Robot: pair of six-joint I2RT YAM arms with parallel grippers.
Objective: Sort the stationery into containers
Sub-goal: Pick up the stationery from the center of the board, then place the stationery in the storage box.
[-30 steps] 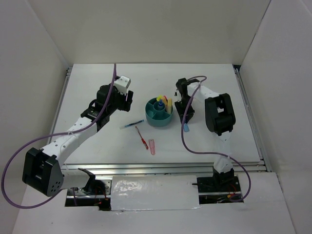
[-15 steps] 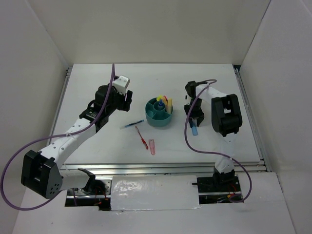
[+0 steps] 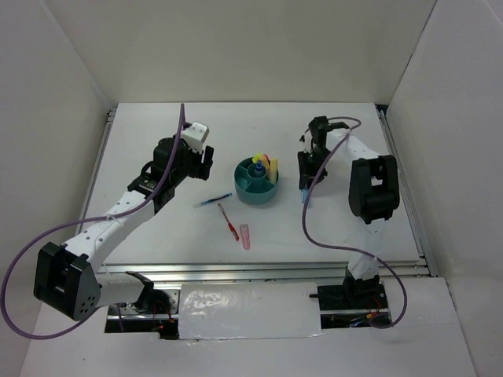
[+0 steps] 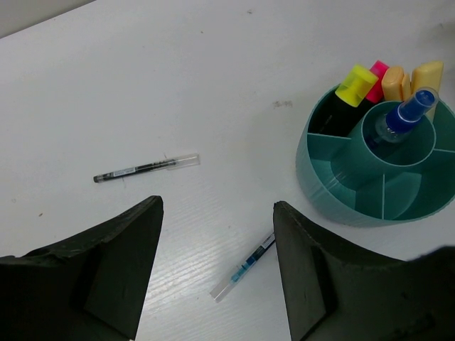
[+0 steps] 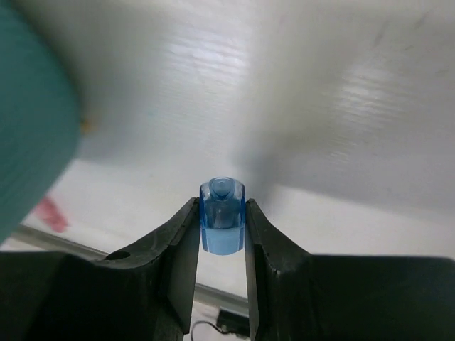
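Pinched tight in the right gripper (image 5: 222, 213): a blue marker (image 5: 222, 229), hanging end-down at 3 o'clock of the bowl (image 3: 257, 194), likely bound for the marker slot at its 1 o'clock. Spread wide and empty at 9 o'clock, the left gripper (image 4: 217, 206), poised over 2 pens, blue pen (image 4: 245, 266) and dark pen (image 4: 146, 168), probably next. Lying at 6 o'clock: red pen (image 3: 229, 224), pink marker (image 3: 245, 236).

The teal organiser (image 5: 32, 121) is blurred and cut off left.

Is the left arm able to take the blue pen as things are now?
Probably yes: the left fingers are open, and the blue pen lies uncovered just below them.
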